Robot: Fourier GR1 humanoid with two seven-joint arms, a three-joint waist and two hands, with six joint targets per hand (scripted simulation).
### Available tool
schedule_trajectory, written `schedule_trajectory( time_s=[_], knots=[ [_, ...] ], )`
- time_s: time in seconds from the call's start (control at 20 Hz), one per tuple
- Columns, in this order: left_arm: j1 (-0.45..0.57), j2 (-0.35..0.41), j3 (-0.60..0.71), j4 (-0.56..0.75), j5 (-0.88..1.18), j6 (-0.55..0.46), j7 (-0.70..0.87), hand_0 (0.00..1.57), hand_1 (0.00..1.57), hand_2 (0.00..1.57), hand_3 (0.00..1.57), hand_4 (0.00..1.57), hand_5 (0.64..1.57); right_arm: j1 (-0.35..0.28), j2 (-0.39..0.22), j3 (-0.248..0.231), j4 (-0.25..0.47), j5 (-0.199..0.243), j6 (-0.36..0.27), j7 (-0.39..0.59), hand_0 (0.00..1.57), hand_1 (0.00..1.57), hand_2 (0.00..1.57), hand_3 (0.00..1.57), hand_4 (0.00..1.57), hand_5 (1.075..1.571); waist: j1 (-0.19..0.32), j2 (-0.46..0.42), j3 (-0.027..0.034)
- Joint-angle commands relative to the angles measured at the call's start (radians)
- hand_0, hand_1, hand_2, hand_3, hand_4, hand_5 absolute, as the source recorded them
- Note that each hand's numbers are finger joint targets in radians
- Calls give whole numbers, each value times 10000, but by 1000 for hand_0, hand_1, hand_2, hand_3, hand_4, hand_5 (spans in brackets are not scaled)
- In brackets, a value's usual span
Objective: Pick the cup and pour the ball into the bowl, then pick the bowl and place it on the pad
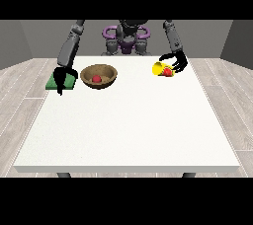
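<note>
The hand at the view's right (177,62) curls its fingers round a yellow plastic cup (159,68) lying tipped on its side, a red patch on it. A red ball (97,78) sits inside the round brown wooden bowl (99,76). The hand at the view's left (61,79) hangs, fingers pointing down, over the flat green square pad (54,83), beside the bowl, on the white table (128,130).
</note>
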Motion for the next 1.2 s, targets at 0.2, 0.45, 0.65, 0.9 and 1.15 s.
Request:
schedule_trajectory(
  time_s=[0.2,0.45,0.65,0.9,1.15],
  knots=[
    [-181,368,921,1197,1711,-1556,-1294,0,0,0,0,0,648,-1003,577,327,-346,102,-759,320,0,0,0,0,0,1571,-517,638,90],
    [-95,320,967,866,1843,-1622,-756,0,0,0,0,0,674,-1197,1091,435,186,49,-525,509,0,0,0,0,0,1568,-799,379,107],
    [733,112,1137,1795,1756,-1225,-714,0,0,0,0,0,683,-645,1514,724,-85,-12,-411,1489,0,0,0,0,0,1571,-1562,-1586,82],
    [1266,229,1414,2834,2019,-1432,-765,0,0,0,0,0,679,-706,2483,1670,-722,527,-1612,2588,0,0,0,0,0,1570,-2316,-3250,91],
    [1406,55,1092,1890,2016,-1378,-588,0,0,0,0,0,694,-513,2757,1557,221,424,-1284,1901,0,0,0,0,0,1570,-2075,-2715,101]
  ],
)
